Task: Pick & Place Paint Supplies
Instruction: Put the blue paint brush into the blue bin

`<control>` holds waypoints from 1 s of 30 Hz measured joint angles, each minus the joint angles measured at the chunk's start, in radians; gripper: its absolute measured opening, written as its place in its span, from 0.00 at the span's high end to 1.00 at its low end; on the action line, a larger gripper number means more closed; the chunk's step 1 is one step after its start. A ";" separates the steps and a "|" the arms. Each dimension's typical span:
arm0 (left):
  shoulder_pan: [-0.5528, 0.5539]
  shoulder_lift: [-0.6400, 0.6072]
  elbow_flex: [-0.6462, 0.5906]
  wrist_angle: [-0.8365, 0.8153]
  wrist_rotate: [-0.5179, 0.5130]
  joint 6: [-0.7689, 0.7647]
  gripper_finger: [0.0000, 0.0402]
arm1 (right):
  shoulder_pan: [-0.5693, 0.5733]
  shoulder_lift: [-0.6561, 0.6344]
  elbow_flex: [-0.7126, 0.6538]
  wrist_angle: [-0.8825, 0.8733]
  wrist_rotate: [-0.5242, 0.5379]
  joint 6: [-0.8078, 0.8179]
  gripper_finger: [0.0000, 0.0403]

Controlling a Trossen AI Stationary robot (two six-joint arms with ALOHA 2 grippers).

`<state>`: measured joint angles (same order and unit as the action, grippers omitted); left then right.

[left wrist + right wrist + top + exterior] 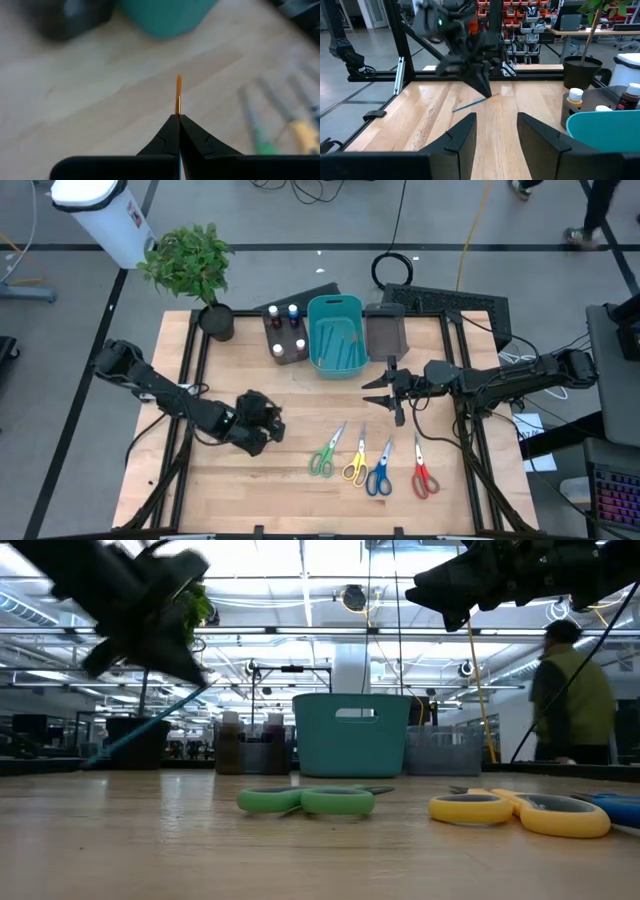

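Observation:
My left gripper hovers over the table's left-middle, shut on a thin blue-handled brush with an orange bristle tip. My right gripper is open and empty, in the air in front of the dark grey bin. Green, yellow, blue and red scissors lie flat in a row near the front edge. Small dark bottles with white caps stand in a dark bin left of the teal bin. My left gripper pinches the brush between its two fingertips just behind the gold ferrule, near the bristle end. The bristles stick out past the fingertips. The fingers point down at a slant, and the blue handle trails down and away from them.
A potted plant stands at the far left corner. Thin brushes lie inside the teal bin. Bare wood stretches between the two grippers and the scissors. A person stands beyond the table's far right.

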<state>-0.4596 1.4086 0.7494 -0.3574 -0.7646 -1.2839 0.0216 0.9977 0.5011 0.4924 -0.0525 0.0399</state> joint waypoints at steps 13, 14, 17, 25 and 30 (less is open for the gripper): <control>0.207 -0.002 0.027 0.787 0.140 0.961 1.00 | -0.048 0.103 0.000 0.211 0.048 0.049 0.60; 0.224 -0.002 0.027 0.803 0.168 0.987 1.00 | -0.058 0.119 0.000 0.250 0.032 0.065 0.57; 0.268 -0.002 0.027 0.809 0.223 1.023 1.00 | -0.085 0.179 0.001 0.362 -0.014 0.112 0.50; 0.334 -0.002 0.027 0.802 0.322 1.066 1.00 | -0.138 0.366 0.110 0.415 -0.070 0.151 0.43; 0.344 -0.002 0.028 0.784 0.335 1.072 1.00 | -0.161 0.406 0.148 0.382 -0.151 0.146 0.44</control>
<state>-0.1158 1.4070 0.7773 0.4267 -0.4300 -0.2115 -0.1394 1.4042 0.6489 0.8744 -0.2038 0.1857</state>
